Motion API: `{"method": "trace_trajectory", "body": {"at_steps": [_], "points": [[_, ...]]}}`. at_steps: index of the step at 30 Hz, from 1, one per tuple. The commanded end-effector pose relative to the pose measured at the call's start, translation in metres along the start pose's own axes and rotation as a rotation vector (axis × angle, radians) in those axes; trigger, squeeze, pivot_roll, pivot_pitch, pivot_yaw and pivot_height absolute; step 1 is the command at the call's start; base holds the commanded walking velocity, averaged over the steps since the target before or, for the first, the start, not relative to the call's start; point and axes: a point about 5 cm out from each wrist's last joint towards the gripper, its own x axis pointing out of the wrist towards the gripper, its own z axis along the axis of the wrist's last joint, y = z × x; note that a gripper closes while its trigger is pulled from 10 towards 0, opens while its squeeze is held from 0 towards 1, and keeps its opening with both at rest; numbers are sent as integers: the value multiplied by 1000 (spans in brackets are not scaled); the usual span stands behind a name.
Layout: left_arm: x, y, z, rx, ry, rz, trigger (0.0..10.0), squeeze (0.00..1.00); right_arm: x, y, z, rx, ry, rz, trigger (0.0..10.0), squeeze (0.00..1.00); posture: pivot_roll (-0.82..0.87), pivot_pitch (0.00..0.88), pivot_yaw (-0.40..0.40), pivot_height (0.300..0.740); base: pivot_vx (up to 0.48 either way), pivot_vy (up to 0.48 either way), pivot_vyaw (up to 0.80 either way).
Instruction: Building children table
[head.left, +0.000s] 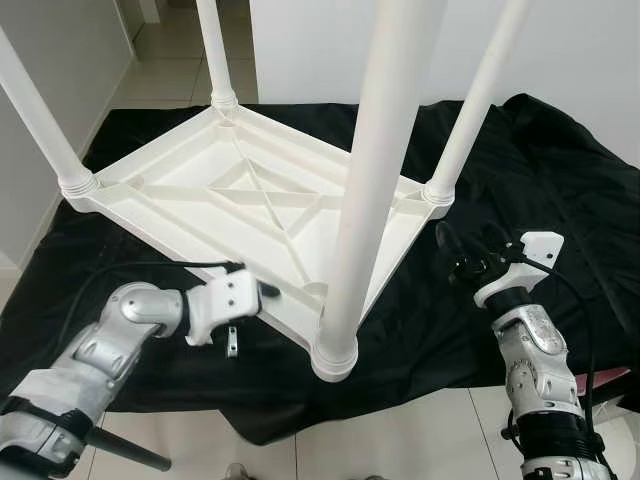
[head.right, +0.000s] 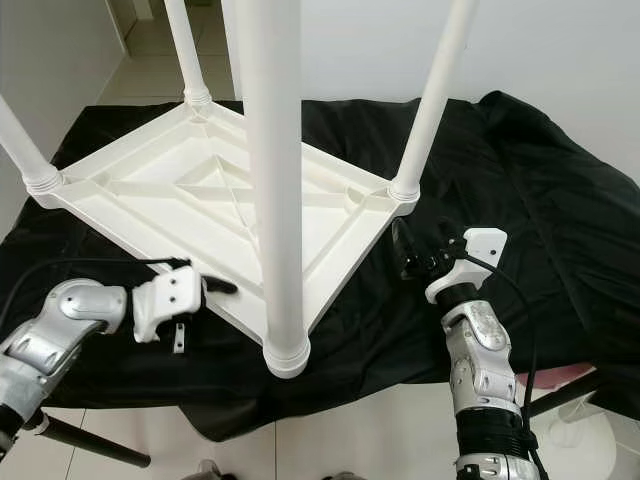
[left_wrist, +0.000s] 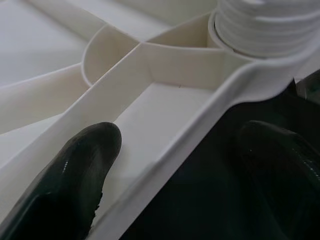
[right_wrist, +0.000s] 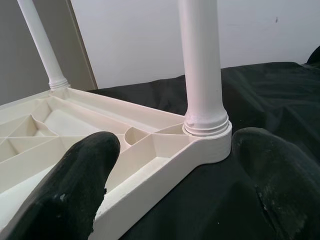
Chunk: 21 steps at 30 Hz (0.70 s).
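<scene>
Upturned white children's table (head.left: 250, 195), four legs fitted, straddled at its rim by open left gripper (head.left: 262, 290), open right gripper (head.right: 412, 262) clear to its right, seemingly for flipping upright.

All four table legs (head.left: 382, 150) run out past the top or left edge, so their ends can't be seen. The black cloth (head.left: 540, 170) hides whatever the upturned tabletop (head.left: 180, 195) is resting on.
</scene>
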Motion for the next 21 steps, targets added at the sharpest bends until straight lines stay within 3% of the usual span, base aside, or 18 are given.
{"method": "trace_trajectory", "body": {"at_steps": [1,11,15,16,17,18,19,20,21], "points": [[7,-2,0,-28,-10,-66,10000,0,1,2,-2,-5,15,5,10000,0,-40,95,-6,740,0,0,0],[38,6,5,-44,-43,-47,10000,0,-4,0,-1,-2,10,-22,10000,0,-62,113,10,740,0,0,0],[40,11,3,-89,-57,-55,10000,0,-4,0,-1,-4,8,-26,10000,0,-68,115,11,740,0,0,0],[39,13,0,-102,-45,-49,5804,0,-5,-1,0,-6,6,-31,10000,0,-71,117,14,740,0,0,0],[37,16,-2,-111,-32,-36,4353,0,-5,-2,0,-8,5,-36,10000,0,-71,119,15,740,0,0,0],[37,16,-2,-111,-32,-36,4353,0,-5,-2,0,-8,5,-36,10000,0,-71,119,15,740,0,0,0],[34,20,-6,-123,-16,-13,2157,0,-5,-3,1,-10,4,-39,10000,0,-71,119,15,740,0,0,0],[34,20,-6,-123,-16,-13,2157,0,-5,-3,1,-10,4,-39,10000,0,-71,119,15,740,0,0,0],[30,25,-11,-131,0,30,0,0,-7,-3,1,-11,4,-45,10000,0,-70,121,18,740,0,0,0]]}}
